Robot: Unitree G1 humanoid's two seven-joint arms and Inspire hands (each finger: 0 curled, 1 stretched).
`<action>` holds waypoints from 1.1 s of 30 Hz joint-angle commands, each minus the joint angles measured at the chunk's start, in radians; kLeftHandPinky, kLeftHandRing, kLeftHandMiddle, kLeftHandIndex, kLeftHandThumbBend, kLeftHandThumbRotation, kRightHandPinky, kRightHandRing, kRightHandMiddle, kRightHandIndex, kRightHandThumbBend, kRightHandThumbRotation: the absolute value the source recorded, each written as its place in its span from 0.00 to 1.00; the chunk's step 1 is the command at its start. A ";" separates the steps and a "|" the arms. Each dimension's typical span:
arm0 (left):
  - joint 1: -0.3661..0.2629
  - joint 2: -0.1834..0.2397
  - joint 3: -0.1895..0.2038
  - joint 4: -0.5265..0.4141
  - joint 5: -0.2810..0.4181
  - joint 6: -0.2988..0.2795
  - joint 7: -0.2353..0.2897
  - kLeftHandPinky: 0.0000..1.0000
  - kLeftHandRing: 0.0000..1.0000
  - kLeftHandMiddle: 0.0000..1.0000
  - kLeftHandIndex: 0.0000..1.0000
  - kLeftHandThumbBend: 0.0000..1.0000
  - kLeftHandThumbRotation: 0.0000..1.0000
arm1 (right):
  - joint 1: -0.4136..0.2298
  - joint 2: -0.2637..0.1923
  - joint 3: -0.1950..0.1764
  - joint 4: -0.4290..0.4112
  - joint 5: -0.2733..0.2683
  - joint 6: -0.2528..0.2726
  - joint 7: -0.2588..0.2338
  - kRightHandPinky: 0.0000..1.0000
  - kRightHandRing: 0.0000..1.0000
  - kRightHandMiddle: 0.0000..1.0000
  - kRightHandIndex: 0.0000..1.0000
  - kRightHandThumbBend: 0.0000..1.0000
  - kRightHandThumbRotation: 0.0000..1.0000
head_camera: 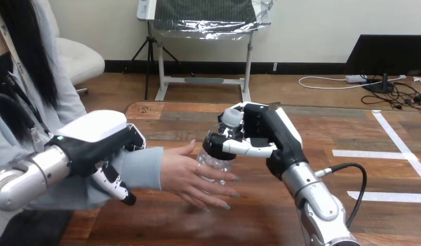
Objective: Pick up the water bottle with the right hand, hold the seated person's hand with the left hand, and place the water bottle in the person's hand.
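- The water bottle (219, 160) is clamped in the curled fingers of the right hand (259, 137), set against the person's hand (195, 177).
- The person's forearm (146, 166) is clasped by the left hand (103, 142).
- Only the release seems left.

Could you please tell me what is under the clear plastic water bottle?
The table lies under the clear plastic water bottle, with the person's open hand beside it, fingers spread across its lower part. The base itself is covered, so whether it rests there is unclear.

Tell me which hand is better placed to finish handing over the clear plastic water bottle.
The right hand: it is curled round the clear plastic water bottle, which touches the person's open hand. The left hand sits at the person's sleeved forearm.
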 commanded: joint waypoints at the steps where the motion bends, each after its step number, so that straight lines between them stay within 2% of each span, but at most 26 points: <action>1: -0.121 -0.011 0.026 -0.038 -0.026 -0.019 0.018 0.23 0.29 0.34 0.33 0.89 0.00 | -0.055 0.023 -0.002 -0.029 0.014 -0.043 0.010 0.32 0.38 0.46 0.46 0.82 0.00; 20: -0.135 -0.025 0.027 -0.061 -0.023 0.005 -0.013 0.22 0.28 0.33 0.33 0.88 0.00 | -0.019 0.050 0.019 -0.047 0.003 -0.059 0.006 0.32 0.37 0.45 0.46 0.82 0.00; 33: -0.131 -0.031 0.025 -0.039 -0.017 -0.007 0.001 0.22 0.28 0.34 0.33 0.88 0.00 | 0.001 0.079 0.027 -0.086 0.008 -0.043 -0.003 0.32 0.38 0.45 0.47 0.82 0.00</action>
